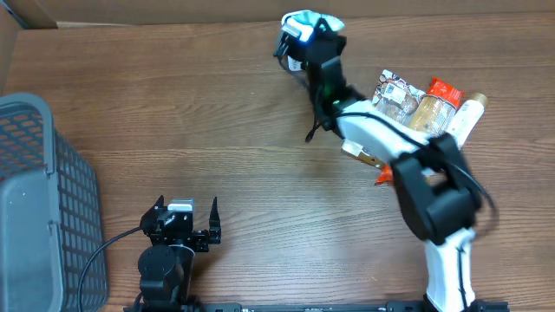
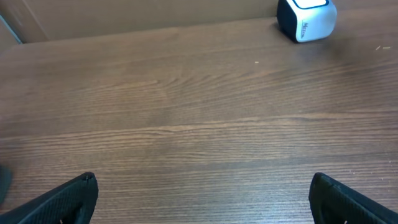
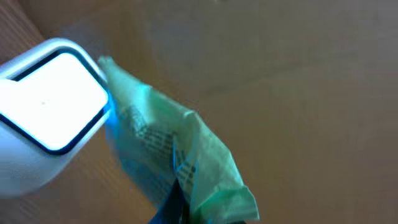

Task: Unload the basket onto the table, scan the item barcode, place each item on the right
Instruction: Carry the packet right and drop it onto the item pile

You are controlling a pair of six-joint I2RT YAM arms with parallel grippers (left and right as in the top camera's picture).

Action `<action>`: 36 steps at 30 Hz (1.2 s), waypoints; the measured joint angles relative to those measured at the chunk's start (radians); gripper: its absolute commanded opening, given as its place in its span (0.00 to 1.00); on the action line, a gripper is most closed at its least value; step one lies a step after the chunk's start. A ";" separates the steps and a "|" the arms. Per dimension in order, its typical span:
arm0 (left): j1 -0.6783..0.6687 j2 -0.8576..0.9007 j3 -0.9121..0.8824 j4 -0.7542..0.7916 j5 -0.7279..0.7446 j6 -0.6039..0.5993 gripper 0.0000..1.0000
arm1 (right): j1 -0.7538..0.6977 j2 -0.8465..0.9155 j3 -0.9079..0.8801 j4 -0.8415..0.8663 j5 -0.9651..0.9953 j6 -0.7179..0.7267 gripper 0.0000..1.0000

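My right gripper (image 1: 319, 33) is at the far middle of the table, shut on a pale green packet (image 3: 186, 149). The packet is held right against the white scanner (image 3: 50, 106), whose window glows bright. Printed lines like a barcode (image 3: 152, 134) show on the packet's side facing the scanner. Only a dark finger edge (image 3: 177, 205) shows below the packet. Overhead, the packet (image 1: 305, 17) partly hides the scanner (image 1: 290, 33). In the left wrist view the scanner (image 2: 306, 18) stands far off on the wood. My left gripper (image 1: 186, 221) rests near the front edge, open and holding nothing, both fingertips (image 2: 78, 193) wide apart.
A grey mesh basket (image 1: 35, 199) stands at the left edge. To the right of my right arm lies a cluster of items: a snack packet (image 1: 395, 94), a red bag with a clear window (image 1: 434, 102) and a white bottle (image 1: 466, 117). A cardboard wall (image 3: 298, 74) backs the table.
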 measured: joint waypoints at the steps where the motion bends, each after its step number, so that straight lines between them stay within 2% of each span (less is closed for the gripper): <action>1: 0.000 0.000 0.000 0.000 0.000 0.000 1.00 | 0.000 -0.047 -0.001 -0.075 0.006 0.074 0.04; 6: 0.000 -0.001 0.000 0.000 0.000 0.000 0.99 | -0.017 -0.409 0.011 -0.630 -0.039 0.632 0.04; 9: 0.000 -0.001 0.000 0.000 0.000 0.000 1.00 | -0.105 -0.593 0.024 -0.903 -0.179 0.954 0.04; 12: 0.000 -0.001 0.000 0.000 0.000 0.000 1.00 | -0.264 -0.658 0.035 -1.099 -0.329 1.192 0.04; 14: 0.000 -0.001 0.000 0.000 0.000 0.000 1.00 | -0.363 -0.636 0.021 -1.161 -0.412 1.291 0.04; 18: 0.000 -0.001 0.000 0.000 0.000 0.000 1.00 | -0.472 -0.559 -0.068 -1.152 -0.546 1.384 0.04; 22: 0.000 -0.001 0.000 0.000 0.000 0.000 1.00 | -0.545 -0.493 -0.222 -1.033 -0.683 1.429 0.07; 24: 0.000 -0.001 0.000 0.000 0.000 0.000 0.99 | -0.560 -0.473 -0.272 -0.990 -0.720 1.439 0.22; 25: 0.000 -0.001 0.000 0.000 0.000 0.000 0.99 | -0.563 -0.463 -0.288 -0.977 -0.735 1.438 0.34; 26: 0.000 -0.001 0.000 0.000 0.000 0.000 0.99 | -0.564 -0.458 -0.294 -0.976 -0.742 1.432 0.54; 28: 0.000 -0.001 0.000 0.000 0.000 0.000 0.99 | -0.564 -0.454 -0.299 -0.975 -0.770 1.432 0.72; 32: 0.000 -0.001 0.000 0.000 0.000 0.000 1.00 | -0.564 -0.454 -0.297 -1.040 -0.786 1.411 0.86; 36: 0.000 -0.001 0.000 0.000 0.000 0.000 0.99 | -0.565 -0.483 -0.255 -1.192 -0.791 1.394 0.89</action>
